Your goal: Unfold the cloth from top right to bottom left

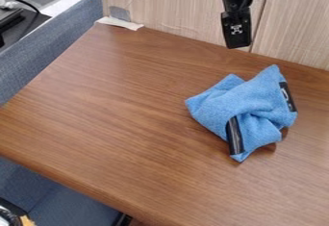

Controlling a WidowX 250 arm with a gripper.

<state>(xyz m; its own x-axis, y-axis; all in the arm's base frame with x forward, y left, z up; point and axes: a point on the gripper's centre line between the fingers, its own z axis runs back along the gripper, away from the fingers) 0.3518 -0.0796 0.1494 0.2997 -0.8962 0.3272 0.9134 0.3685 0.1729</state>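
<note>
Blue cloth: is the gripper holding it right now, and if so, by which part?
No part of it is held: the blue cloth lies bunched on the table, apart from the gripper.

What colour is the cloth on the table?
Plain blue with black strips, seen best in the camera view.

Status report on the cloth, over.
Claw raised, apart from cloth. Cloth bunched on table, folds overlapping. White strip at table's upper-left corner, away from cloth.
</note>
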